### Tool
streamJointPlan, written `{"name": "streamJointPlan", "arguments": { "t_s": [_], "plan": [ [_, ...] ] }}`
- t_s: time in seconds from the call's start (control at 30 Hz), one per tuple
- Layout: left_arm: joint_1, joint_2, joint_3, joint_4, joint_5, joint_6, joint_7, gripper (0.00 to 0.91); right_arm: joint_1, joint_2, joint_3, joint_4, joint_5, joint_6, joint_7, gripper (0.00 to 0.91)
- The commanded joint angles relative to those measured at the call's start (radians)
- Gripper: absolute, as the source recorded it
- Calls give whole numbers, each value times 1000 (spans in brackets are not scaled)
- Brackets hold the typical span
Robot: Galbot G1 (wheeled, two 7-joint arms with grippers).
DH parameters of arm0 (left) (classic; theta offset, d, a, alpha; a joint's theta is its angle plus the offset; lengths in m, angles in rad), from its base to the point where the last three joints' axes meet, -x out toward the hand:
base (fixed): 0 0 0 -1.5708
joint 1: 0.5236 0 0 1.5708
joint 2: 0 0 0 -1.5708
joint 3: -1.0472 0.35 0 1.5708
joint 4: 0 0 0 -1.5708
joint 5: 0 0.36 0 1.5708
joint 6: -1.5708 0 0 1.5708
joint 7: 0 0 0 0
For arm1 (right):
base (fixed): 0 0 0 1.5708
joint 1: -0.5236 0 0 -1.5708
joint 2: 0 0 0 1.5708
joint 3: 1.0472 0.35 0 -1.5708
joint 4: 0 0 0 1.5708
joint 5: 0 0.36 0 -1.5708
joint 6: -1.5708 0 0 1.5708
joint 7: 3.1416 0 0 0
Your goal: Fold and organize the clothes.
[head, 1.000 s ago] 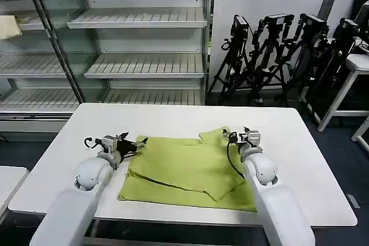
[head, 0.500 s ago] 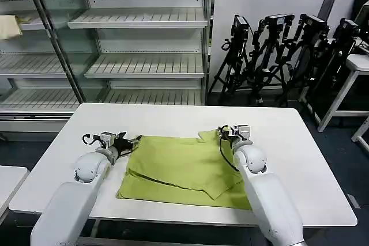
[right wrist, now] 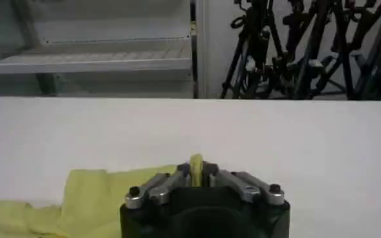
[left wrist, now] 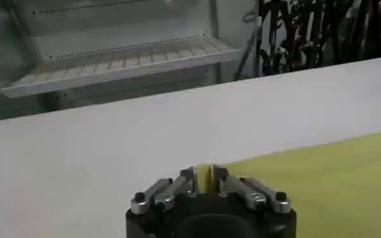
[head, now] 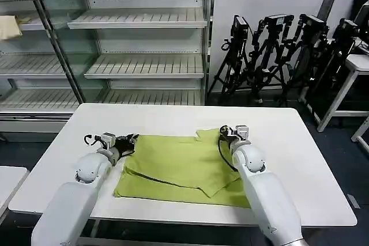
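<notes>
Head view: a lime shirt (head: 184,168) lies partly folded at the centre of a white table (head: 311,165), the left gripper (head: 128,140) and right gripper (head: 229,133) at its 2 far corners. Left wrist view: jaws clenched on a yellow-green fold. Right wrist view: the same; the thin fabric could slip free if the 2 arms pull unevenly.

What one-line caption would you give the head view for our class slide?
Both grippers, left and right, pinch the far corners of a lime shirt on the white table.
</notes>
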State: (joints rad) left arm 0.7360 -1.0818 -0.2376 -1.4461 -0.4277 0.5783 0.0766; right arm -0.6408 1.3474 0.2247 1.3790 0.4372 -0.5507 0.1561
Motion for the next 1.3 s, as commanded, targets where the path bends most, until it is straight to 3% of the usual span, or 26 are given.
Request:
{"name": "streamJointPlan", "arguments": {
  "t_s": [0.03,0.23,0.5,0.87,1.3],
  "plan": [
    [35,11,-8,-100,-16,0,-10,10,-25,-28,-2,118,37,21,-3,0],
    [175,31,-64,-308,-17,-1,-48,10,-168,-121,5,362,92,-10,13,0],
    [330,41,-151,-440,-16,-2,-65,10,-395,-181,49,541,71,4,10,0],
    [419,24,-204,-470,26,-24,-49,0,-583,-199,128,675,42,48,-17,0],
    [435,45,-230,-463,29,-31,-18,0,-636,-189,160,709,23,76,-18,0]
  ]
}}
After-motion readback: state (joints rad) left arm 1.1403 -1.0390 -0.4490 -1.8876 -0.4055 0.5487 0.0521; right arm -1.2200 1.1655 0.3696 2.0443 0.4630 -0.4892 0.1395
